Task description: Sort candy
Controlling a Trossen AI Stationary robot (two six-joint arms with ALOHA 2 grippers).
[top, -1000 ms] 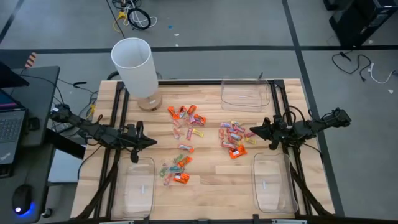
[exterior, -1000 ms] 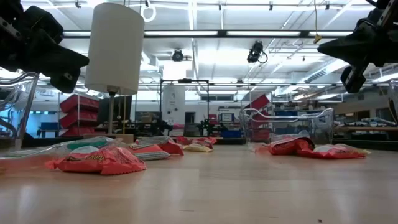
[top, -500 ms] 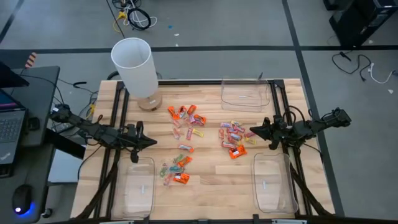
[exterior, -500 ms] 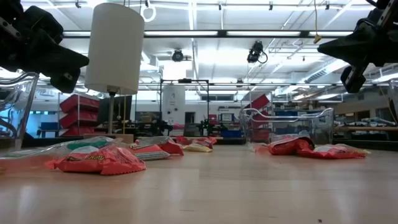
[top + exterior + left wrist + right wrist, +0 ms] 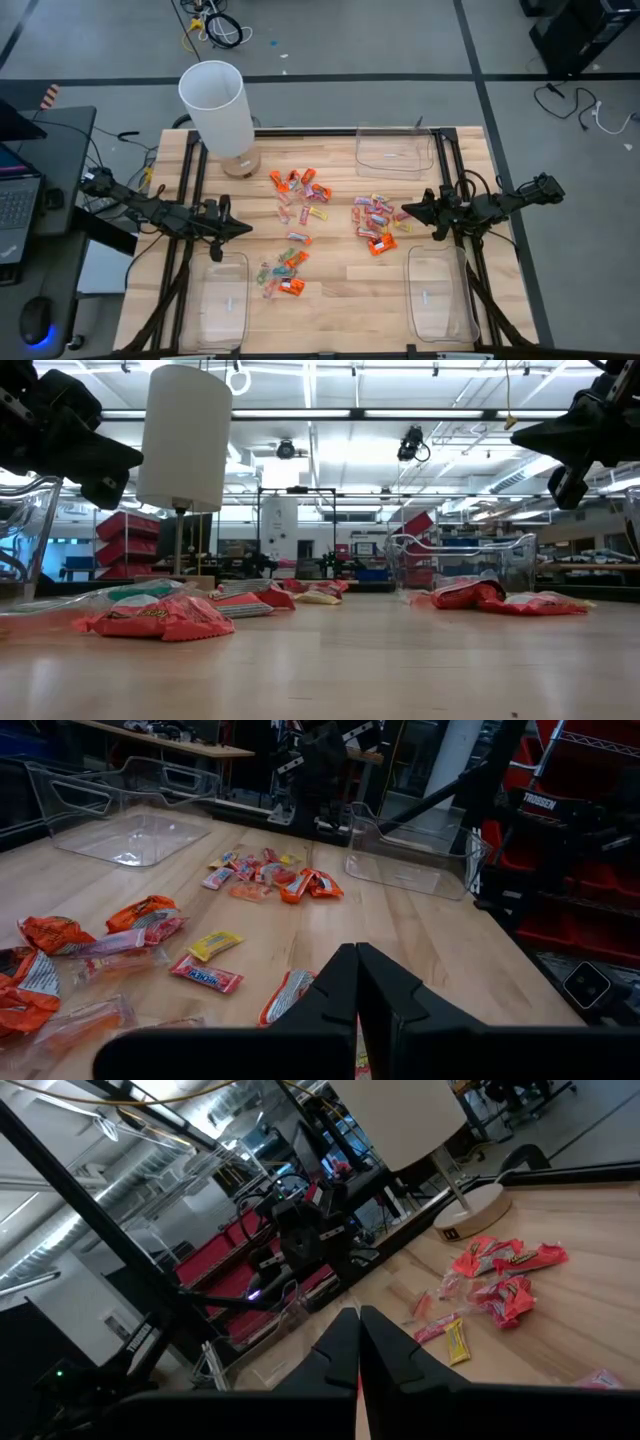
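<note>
The candy lies scattered on the wooden table in three loose groups: orange and pink wrappers near the middle (image 5: 299, 190), a cluster toward the right (image 5: 376, 222), and a few near the left front tray (image 5: 283, 273). My left gripper (image 5: 248, 228) hovers above the table left of the candy, fingers shut and empty, seen closed in the left wrist view (image 5: 356, 982). My right gripper (image 5: 404, 212) hovers just right of the right cluster, also shut and empty (image 5: 358, 1342).
Three clear plastic trays rest on the table: one at the far right (image 5: 394, 152), one at the near left (image 5: 222, 300), one at the near right (image 5: 438, 292). A white lamp (image 5: 219, 108) stands at the far left. Bare wood lies along the near edge.
</note>
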